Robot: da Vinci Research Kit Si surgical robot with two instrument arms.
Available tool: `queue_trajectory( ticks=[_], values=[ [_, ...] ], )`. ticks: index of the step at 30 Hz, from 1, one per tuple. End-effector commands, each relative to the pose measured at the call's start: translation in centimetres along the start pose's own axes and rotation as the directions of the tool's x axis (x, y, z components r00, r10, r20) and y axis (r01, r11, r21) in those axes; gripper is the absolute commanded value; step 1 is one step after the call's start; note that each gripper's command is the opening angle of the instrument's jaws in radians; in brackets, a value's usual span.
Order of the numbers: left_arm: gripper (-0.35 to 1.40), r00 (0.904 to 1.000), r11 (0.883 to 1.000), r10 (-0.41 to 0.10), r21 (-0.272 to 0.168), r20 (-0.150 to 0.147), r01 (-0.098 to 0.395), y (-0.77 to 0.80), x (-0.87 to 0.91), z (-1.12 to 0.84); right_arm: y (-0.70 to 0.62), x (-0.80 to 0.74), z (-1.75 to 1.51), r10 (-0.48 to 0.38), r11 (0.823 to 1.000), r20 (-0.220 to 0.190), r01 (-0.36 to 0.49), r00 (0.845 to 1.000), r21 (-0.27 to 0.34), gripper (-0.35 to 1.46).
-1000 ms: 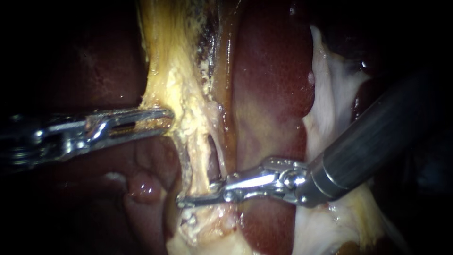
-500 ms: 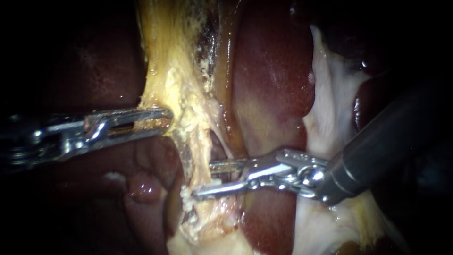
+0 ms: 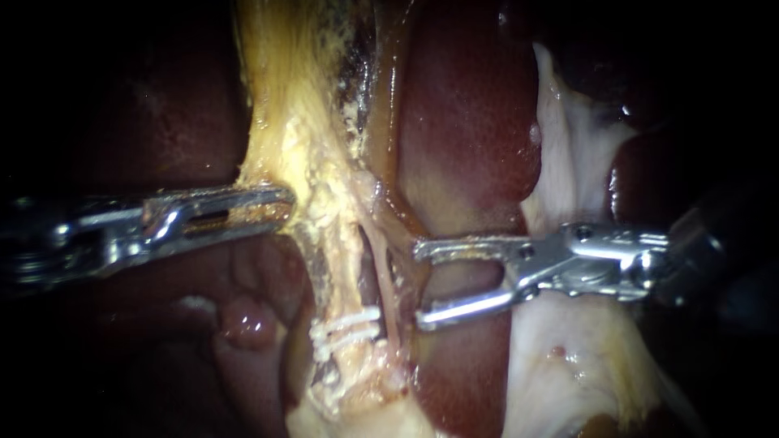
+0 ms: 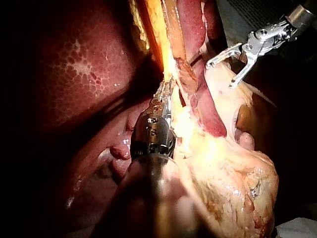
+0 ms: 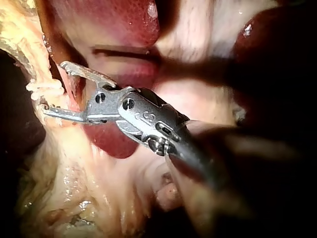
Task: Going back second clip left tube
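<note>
Two white clips lie close together across the left tube, a yellowish strand below the gallbladder. My right instrument stands to the right of the tubes over the liver, jaws open and empty, clear of the clips. My left instrument comes in from the left, jaws shut on the yellow tissue above the clips, holding it taut. In the right wrist view the open jaws sit just short of the clip. The left wrist view shows my left instrument buried in yellow tissue and my right instrument open beyond.
A thinner second tube runs just right of the clipped one. Pale fatty tissue lies under my right instrument's shaft. Dark red liver lobes sit below my left instrument.
My right instrument's jaws opened off the left tube and drew back to the right, leaving a white clip on it. My left instrument has held still.
</note>
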Motion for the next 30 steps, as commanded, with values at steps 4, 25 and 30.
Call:
queue_trajectory(
  ticks=[4, 25, 30],
  values=[
    [-0.35, 1.0, 1.0, 0.002, -0.003, 0.002, -0.002, 0.01, 0.03, 0.07, -0.02, 0.09, -0.14, -0.031, 0.999, 0.003, 0.031, 1.0, -0.024, 0.6],
    [-0.35, 0.9987, 0.999, 0.03, 0.017, -0.042, -0.029, 0.21, 0.28, 1.02, 0.01, 0.02, -0.17, -0.131, 0.991, 0.011, 0.131, 0.991, -0.026, 0.6],
    [-0.35, 0.9986, 0.999, 0.031, 0.017, -0.042, -0.03, 0.21, 0.29, 1.01, 0.01, 0.02, -0.17, -0.131, 0.991, 0.011, 0.131, 0.991, -0.026, 0.6]
  ],
)
